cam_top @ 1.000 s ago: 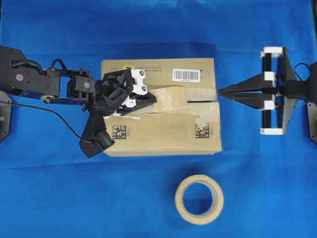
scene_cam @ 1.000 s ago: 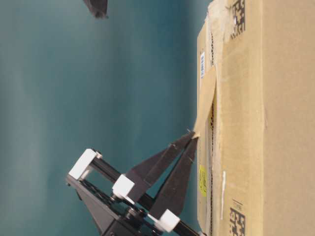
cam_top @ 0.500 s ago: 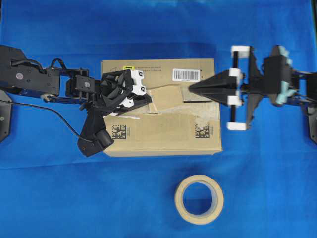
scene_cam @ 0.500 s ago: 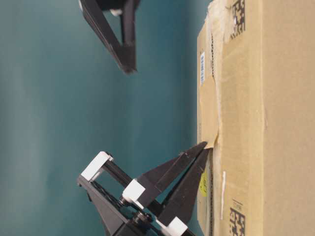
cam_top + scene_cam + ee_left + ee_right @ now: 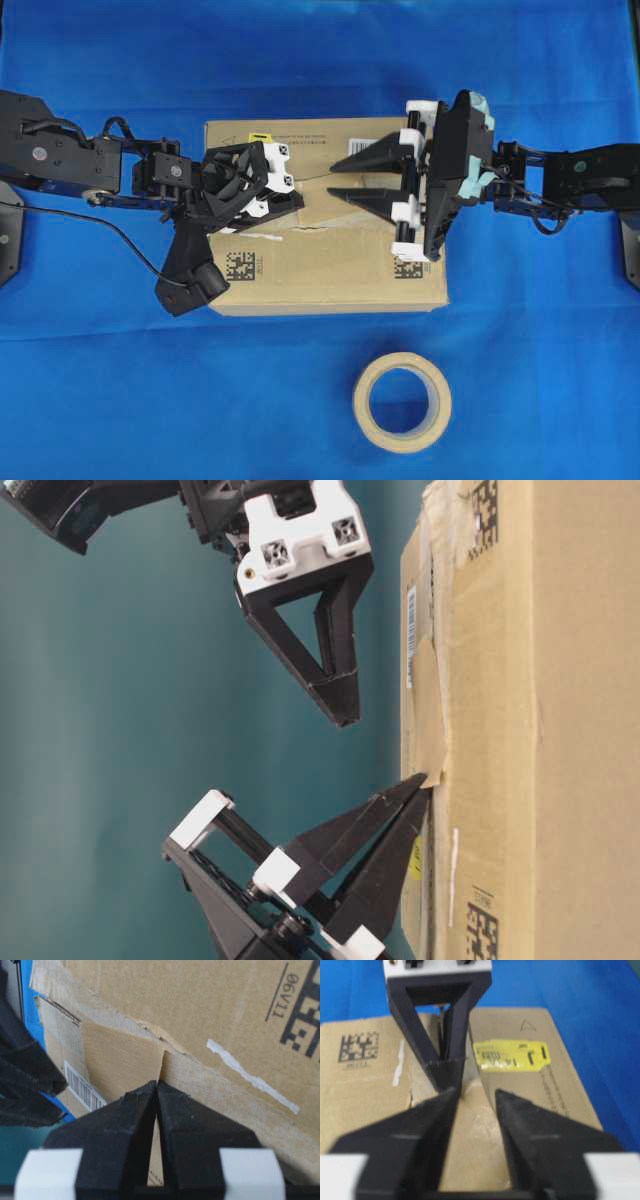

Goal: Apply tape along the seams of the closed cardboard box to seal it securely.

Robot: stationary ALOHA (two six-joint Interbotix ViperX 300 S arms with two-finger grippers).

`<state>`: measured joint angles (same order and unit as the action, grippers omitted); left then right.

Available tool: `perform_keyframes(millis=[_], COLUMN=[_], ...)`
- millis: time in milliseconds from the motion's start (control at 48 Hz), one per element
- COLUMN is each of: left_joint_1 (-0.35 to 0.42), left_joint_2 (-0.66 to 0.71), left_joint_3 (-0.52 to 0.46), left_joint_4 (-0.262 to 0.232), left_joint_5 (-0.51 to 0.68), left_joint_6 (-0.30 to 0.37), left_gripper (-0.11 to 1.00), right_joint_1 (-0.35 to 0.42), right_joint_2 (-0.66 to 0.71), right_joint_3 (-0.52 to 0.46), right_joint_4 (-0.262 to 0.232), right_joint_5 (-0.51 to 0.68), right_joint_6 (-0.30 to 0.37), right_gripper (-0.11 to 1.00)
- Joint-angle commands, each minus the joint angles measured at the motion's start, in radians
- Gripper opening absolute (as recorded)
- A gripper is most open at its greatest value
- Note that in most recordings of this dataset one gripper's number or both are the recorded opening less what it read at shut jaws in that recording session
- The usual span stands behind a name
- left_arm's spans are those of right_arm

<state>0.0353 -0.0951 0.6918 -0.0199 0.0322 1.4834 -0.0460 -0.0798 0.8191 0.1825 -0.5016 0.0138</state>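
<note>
Tan tape (image 5: 330,192) now flat on box (image 5: 330,270); right jaws spread above

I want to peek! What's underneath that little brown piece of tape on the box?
The small tan-brown paper tape strip lies on the brown cardboard box, over the dark seam between its top flaps. The seam under the strip is covered and cannot be seen.

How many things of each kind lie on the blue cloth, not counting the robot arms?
cardboard box: 1
tape roll: 1
tape strip: 1
Total: 3
</note>
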Motion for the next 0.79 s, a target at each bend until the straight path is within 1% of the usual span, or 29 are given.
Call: perform_keyframes(millis=[0,42,271,625,771], left_joint_1=[0.002,0.002,0.002,0.002,0.002], left_joint_2=[-0.015,-0.015,-0.014,-0.011,-0.011], left_joint_3=[-0.018,-0.018,-0.021,-0.026,-0.026], left_joint_4=[0.0,0.0,0.0,0.0,0.0], left_joint_5=[0.003,0.005,0.005,0.005,0.005], left_joint_6=[-0.002,-0.002,-0.003,-0.005,-0.005], left_gripper=[0.0,0.0,0.0,0.0,0.0], right_joint_1=[0.003,0.005,0.008,0.011,0.012], right_joint_2=[-0.006,-0.005,0.026,0.091,0.107], right_joint_3=[-0.018,-0.017,-0.026,-0.032,-0.031], right_joint_4=[-0.005,-0.006,-0.006,-0.005,-0.005], right_joint_5=[-0.008,-0.008,-0.005,-0.002,0.008], right_joint_6=[0.002,0.002,0.003,0.015,0.032], right_gripper=[0.5,0.51,0.4,0.4,0.4])
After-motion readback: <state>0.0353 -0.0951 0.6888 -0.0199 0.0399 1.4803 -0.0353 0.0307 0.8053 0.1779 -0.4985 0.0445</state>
